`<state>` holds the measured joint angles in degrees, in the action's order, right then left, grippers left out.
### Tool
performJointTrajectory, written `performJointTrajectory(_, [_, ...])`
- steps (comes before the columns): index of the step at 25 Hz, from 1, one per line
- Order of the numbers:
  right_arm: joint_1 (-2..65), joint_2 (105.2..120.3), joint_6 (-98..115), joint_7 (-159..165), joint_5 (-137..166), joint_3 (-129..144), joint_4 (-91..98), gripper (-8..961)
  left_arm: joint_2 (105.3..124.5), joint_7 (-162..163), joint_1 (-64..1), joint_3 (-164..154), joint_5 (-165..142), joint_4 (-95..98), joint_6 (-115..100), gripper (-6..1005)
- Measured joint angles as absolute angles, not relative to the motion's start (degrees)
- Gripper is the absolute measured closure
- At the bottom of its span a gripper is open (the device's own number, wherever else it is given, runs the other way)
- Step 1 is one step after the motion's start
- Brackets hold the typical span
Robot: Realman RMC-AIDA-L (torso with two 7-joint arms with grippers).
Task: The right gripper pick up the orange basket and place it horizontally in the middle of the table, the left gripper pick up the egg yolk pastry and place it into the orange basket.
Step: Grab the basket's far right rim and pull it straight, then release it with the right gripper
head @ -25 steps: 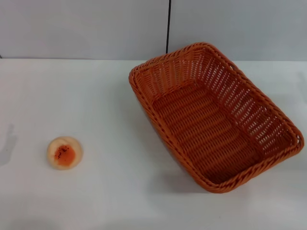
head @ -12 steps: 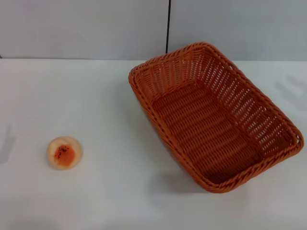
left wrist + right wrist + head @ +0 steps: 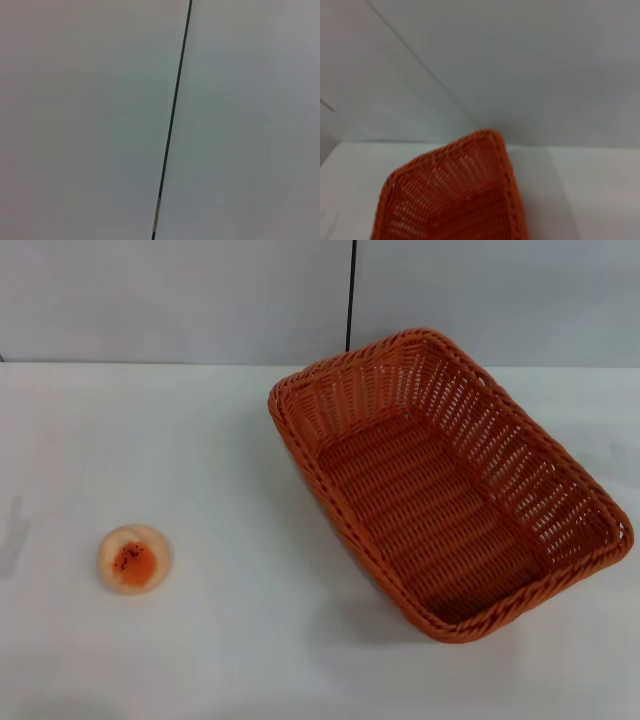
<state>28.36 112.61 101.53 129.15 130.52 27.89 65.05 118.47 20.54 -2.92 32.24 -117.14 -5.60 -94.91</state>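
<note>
Orange basket (image 3: pixel 450 485) empty, set at a slant on the right half of the white table (image 3: pixel 220 440), egg yolk pastry (image 3: pixel 135 558) well apart at near left, speckled face up, neither gripper visible, their state untellable

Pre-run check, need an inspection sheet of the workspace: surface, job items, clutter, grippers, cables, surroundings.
Surface: white table, bare apart from the two job items.
Orange basket: upright, empty, on the robot's right half, set at an angle to the table edge; one corner shows in the right wrist view.
Egg yolk pastry: on the robot's left, speckled orange centre up, well apart from the basket.
Clutter: nothing seen.
Grippers: neither in view.
Cables: nothing seen.
Surroundings: pale wall panels with a dark vertical seam behind the table.
</note>
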Motion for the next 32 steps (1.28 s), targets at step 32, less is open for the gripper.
performJointTrajectory(32, [39.4,111.00,84.4,125.3,135.0,32.4,37.0,164,118.43,20.5,-1.8,32.1,-117.2,-5.1,-95.6,173])
